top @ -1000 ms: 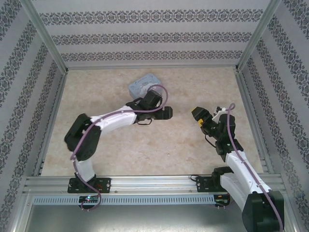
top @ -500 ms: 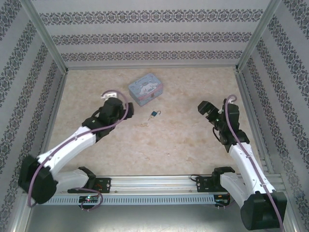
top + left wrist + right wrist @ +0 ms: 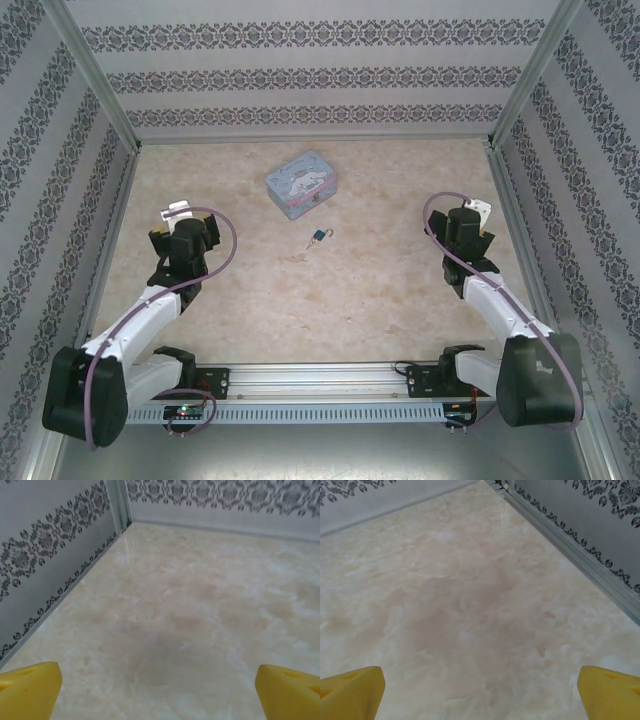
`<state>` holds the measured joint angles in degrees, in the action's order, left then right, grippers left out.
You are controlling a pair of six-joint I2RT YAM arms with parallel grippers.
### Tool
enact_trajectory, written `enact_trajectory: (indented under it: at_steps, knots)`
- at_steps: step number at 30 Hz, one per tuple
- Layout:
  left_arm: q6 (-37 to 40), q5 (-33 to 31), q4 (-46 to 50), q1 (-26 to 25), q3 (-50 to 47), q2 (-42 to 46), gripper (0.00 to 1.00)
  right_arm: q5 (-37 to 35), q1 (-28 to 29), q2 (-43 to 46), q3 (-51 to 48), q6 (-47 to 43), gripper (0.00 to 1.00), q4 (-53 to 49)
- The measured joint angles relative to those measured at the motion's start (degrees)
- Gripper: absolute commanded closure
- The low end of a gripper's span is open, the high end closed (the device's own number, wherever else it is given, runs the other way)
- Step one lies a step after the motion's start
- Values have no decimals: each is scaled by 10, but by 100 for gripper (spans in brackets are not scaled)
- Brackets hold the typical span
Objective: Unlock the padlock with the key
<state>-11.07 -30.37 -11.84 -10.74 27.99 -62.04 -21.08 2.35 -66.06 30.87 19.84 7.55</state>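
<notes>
Centrally on the marbled beige worktop [image 3: 380, 300], a tiny teal-blue metal padlock [image 3: 319, 237] is seen lying near a light-blue rectangular cartoon tin [image 3: 300, 183]. The left gripper [image 3: 159, 694] and right gripper [image 3: 480, 694] are pictured towards the side edges, yellow jaws spread wide.

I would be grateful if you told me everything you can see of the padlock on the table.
The padlock is tiny, dark teal-blue with a brassy glint, apparently metal. It lies on the pale marbled table, just nearer the arms than the light-blue tin and apart from it. A thin greyish sliver at its upper right may be the key; the shackle's state is too small to tell.
</notes>
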Motion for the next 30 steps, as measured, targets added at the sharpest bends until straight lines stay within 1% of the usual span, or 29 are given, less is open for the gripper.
enact_trajectory:
  at_steps: [4,7,8,13,15,17,19,21,24,30]
  knots:
    - [32,16,-86,16,-37,-56,1,-5,0,-24,-26,-33,2,72]
    - [46,41,-162,36,-60,-111,1,3,0,-49,-60,-56,2,153]
    - [49,52,-186,43,-65,-131,1,8,0,-61,-73,-63,2,181]
    - [66,109,-289,68,-76,-212,1,60,-12,-94,-89,-99,2,242]
    - [73,139,-302,75,-71,-234,1,77,-19,-111,-91,-112,2,294]
    - [81,167,-329,76,-66,-258,1,97,-19,-148,-100,-127,2,367]
    - [86,191,-337,77,-63,-273,1,118,-18,-191,-110,-140,2,410]
    - [89,215,-337,85,-62,-274,1,143,-18,-215,-109,-153,2,405]
    - [90,233,-339,94,-57,-274,1,169,-19,-215,-105,-158,2,414]
    - [90,252,-341,97,-55,-274,1,182,-18,-215,-96,-169,2,424]
